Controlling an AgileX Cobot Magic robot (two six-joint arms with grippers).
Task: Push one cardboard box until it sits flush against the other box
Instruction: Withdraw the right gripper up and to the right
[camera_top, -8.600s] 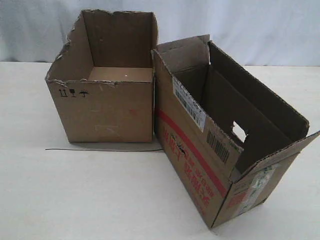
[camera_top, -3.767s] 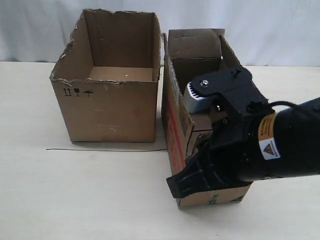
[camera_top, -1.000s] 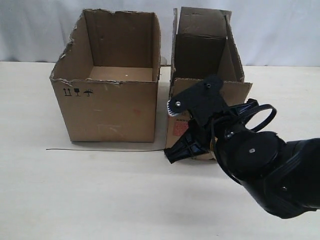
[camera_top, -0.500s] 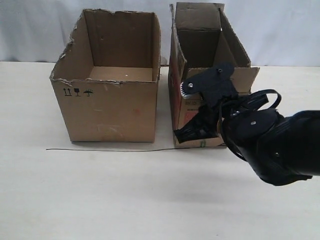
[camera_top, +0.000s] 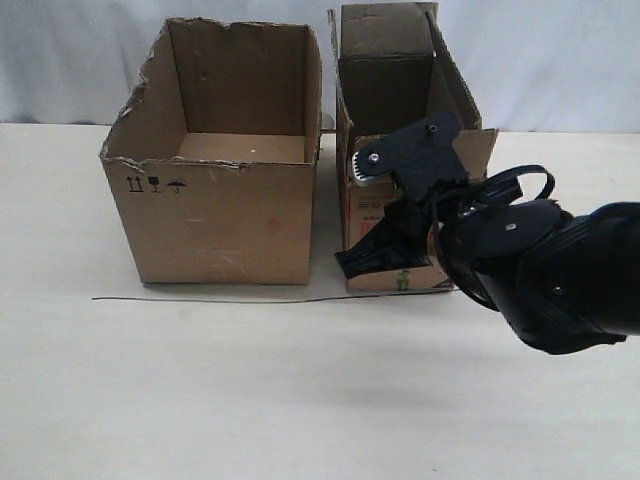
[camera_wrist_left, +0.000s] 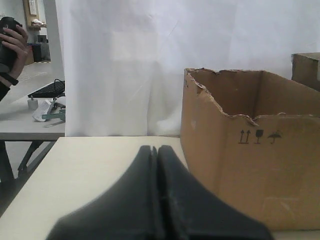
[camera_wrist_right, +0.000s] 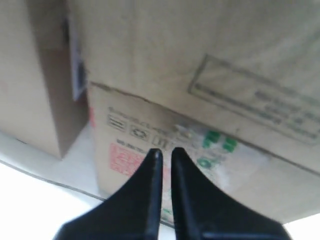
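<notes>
The narrow red-printed cardboard box (camera_top: 385, 85) stands upright, right of the other box (camera_top: 220, 220), the wider plain carton with the ragged rim. Their sides run nearly parallel, with a narrow gap showing at the front. My right gripper (camera_top: 347, 264) is shut, its tips against the lower front end of the narrow box. In the right wrist view the gripper (camera_wrist_right: 164, 151) points at that end face (camera_wrist_right: 150, 60), by its red sticker (camera_wrist_right: 122, 159) and green-white tape (camera_wrist_right: 215, 142). My left gripper (camera_wrist_left: 154, 148) is shut and empty, left of the plain carton (camera_wrist_left: 260, 165), outside the exterior view.
A thin black line (camera_top: 200, 299) runs across the pale table in front of both boxes. A white curtain (camera_top: 560, 60) hangs behind. The left wrist view shows a person holding a camera (camera_wrist_left: 10, 45) and another desk beyond the table's end.
The narrow box, slanted at first, has swung parallel to the plain carton. Over the last second it slid a little left, and my right gripper stayed at its front end.
</notes>
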